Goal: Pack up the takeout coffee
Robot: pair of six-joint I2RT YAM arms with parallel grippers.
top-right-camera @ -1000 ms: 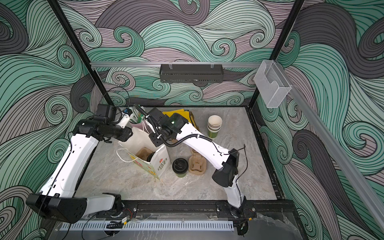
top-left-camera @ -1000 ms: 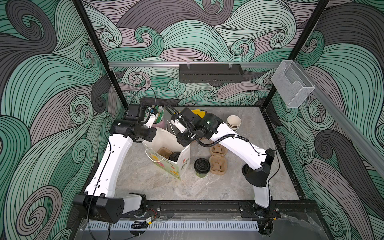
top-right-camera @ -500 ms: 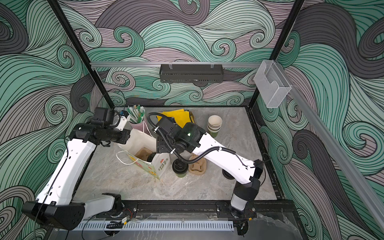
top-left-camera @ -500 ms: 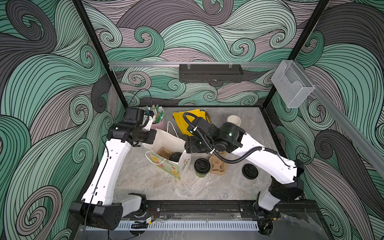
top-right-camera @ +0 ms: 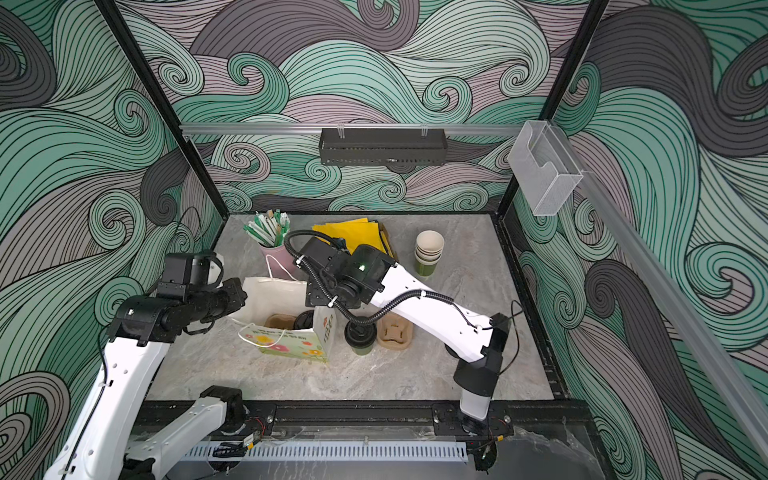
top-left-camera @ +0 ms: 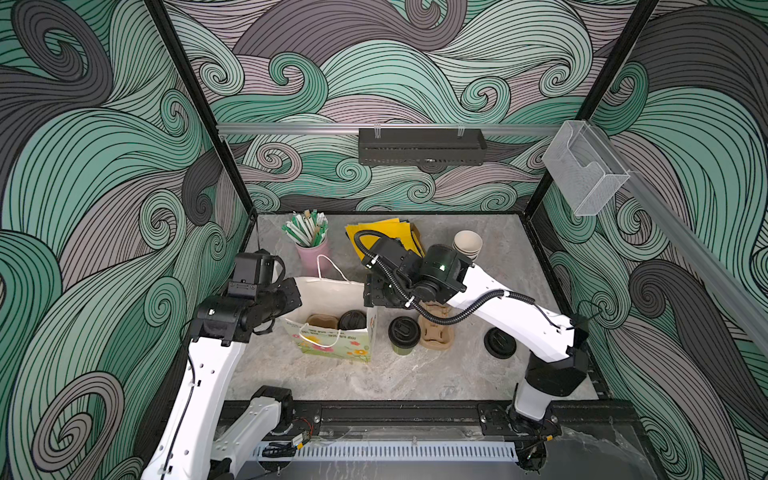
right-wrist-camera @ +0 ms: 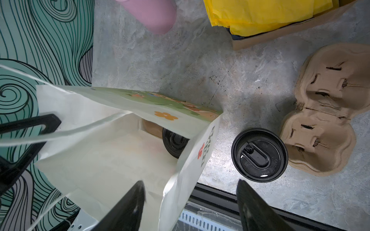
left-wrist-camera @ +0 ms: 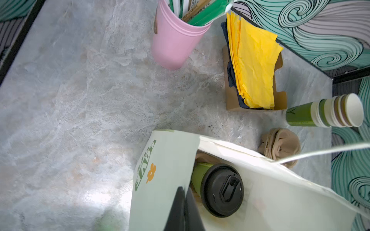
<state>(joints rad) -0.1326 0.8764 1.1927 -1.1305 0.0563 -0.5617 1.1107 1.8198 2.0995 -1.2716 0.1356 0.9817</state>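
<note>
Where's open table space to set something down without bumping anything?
Widest bare patch: the front strip of table between the paper bag, capped cup and front rail. Also right of the cup stack. Crowded: around the carriers and loose lid.

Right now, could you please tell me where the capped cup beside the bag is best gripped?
Probably the green wall just below the black lid of the takeout coffee, coming straight down. It stands upright, with the bag and the cup carriers close on two sides, leaving its near and far sides free.
</note>
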